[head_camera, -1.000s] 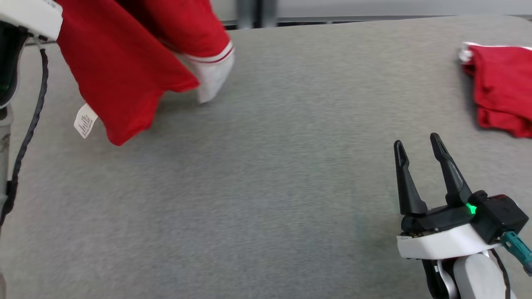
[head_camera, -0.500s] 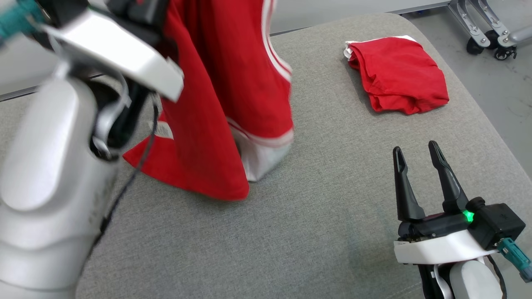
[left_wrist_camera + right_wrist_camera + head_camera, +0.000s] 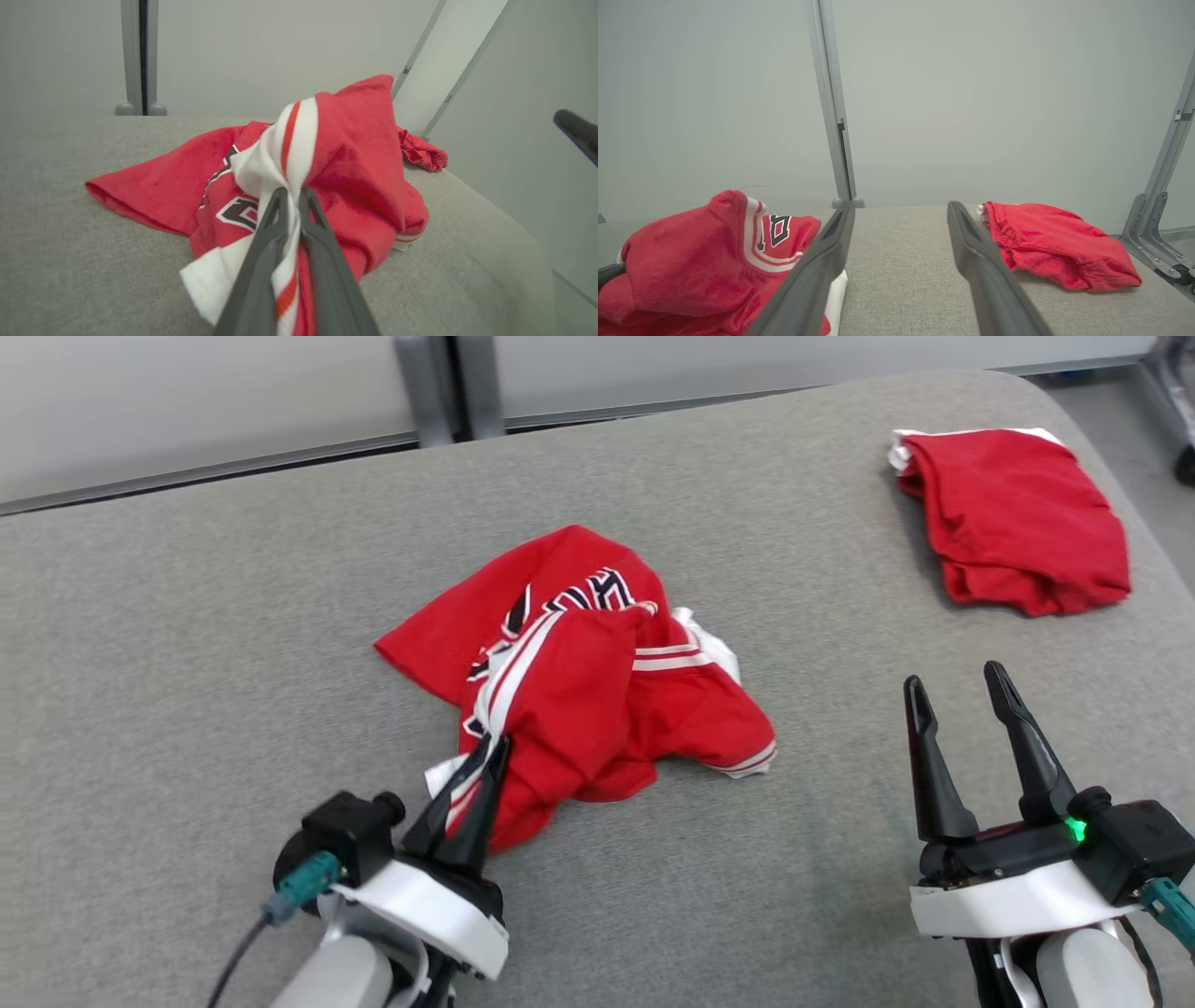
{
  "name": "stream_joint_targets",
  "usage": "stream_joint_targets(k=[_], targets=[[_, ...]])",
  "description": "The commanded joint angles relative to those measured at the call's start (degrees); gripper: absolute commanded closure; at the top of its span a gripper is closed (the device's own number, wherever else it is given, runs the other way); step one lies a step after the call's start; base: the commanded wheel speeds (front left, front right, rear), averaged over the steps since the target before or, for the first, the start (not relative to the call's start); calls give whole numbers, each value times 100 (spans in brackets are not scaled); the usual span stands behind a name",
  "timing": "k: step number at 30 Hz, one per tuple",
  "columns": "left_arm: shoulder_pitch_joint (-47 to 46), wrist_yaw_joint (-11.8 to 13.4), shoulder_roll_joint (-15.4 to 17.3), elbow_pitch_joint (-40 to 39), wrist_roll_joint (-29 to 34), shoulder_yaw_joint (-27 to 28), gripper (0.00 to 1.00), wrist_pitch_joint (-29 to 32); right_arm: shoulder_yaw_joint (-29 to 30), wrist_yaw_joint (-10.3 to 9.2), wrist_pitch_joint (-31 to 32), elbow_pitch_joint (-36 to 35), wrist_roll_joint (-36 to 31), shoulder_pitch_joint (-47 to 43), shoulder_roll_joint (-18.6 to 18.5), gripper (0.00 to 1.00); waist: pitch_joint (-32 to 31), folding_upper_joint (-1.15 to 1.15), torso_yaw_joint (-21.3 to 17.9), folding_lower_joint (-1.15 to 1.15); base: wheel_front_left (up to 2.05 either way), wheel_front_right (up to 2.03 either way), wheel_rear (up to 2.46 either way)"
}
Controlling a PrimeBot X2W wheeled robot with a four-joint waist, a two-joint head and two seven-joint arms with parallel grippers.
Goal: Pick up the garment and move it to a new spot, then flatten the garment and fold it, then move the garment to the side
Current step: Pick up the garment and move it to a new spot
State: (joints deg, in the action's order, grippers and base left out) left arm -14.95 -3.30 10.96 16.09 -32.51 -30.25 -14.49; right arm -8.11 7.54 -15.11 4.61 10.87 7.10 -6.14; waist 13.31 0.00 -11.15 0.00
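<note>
The garment [image 3: 588, 681] is a red jersey with white and red trim and dark lettering. It lies crumpled in a heap at the middle of the grey padded table [image 3: 187, 644]. My left gripper [image 3: 495, 754] is shut on its white-striped edge at the heap's near left side; the left wrist view shows the trim of the garment [image 3: 327, 154] pinched between the two fingers. My right gripper [image 3: 954, 693] stands open above the table to the garment's right, holding nothing. The right wrist view shows the garment [image 3: 686, 261] at lower left of my open right gripper [image 3: 901, 212].
A second red garment [image 3: 1018, 518] lies folded at the table's far right corner, also in the right wrist view as the red bundle [image 3: 1055, 242]. A grey wall with a vertical post [image 3: 439, 387] runs behind the table. The table's right edge drops to the floor.
The garment hung lifted from my raised left gripper; now it lies heaped on the table, with the left gripper low and still gripping it. The head camera has turned. The right gripper stays open.
</note>
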Motion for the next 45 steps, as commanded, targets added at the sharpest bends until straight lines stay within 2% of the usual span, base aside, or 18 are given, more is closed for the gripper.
stream_joint_targets(k=[1,2,3,6,11,16,22,26,31,35,45], targets=[[80,53,-46,23,44,60,72,-41,10,-11,1,-16,-23,47,-43,0,11,0,192,0,0,0,0],[195,108,-123,54,92,121,50,-63,11,-11,1,-19,-21,45,-60,0,-8,0,272,0,0,0,0],[300,164,-202,11,162,238,0,-67,1,-11,1,-17,-25,32,-77,0,-34,0,352,0,0,0,0],[784,246,-462,-294,314,744,0,-72,-35,-11,1,15,-22,-87,-117,0,-176,0,597,0,0,0,0],[1500,203,-717,-830,682,1529,0,-71,-61,-12,0,108,14,-330,-138,0,-620,0,1025,0,0,0,0],[2066,169,-796,-1543,1296,2225,0,-71,-119,-12,0,209,21,-601,-54,0,-1120,0,1351,0,0,0,0],[2510,226,-797,-1950,1649,2636,0,-72,-151,-12,1,302,-12,-836,75,0,-1465,0,1452,0,0,0,0],[2762,175,-800,-2043,2097,2725,0,-72,-146,-12,1,398,-21,-1066,131,0,-1578,0,1422,0,0,0,0],[2895,244,-799,-1976,2284,2662,0,-73,-175,-12,1,427,-14,-1258,174,0,-1615,0,1358,0,0,0,0],[2969,333,-799,-1914,2350,2580,0,-73,-174,-12,1,420,-22,-1316,211,0,-1619,0,1285,0,0,0,0],[2872,355,-798,-1837,2464,2535,0,-73,-155,-11,0,416,-48,-1264,231,0,-1614,0,1202,0,0,0,0]])
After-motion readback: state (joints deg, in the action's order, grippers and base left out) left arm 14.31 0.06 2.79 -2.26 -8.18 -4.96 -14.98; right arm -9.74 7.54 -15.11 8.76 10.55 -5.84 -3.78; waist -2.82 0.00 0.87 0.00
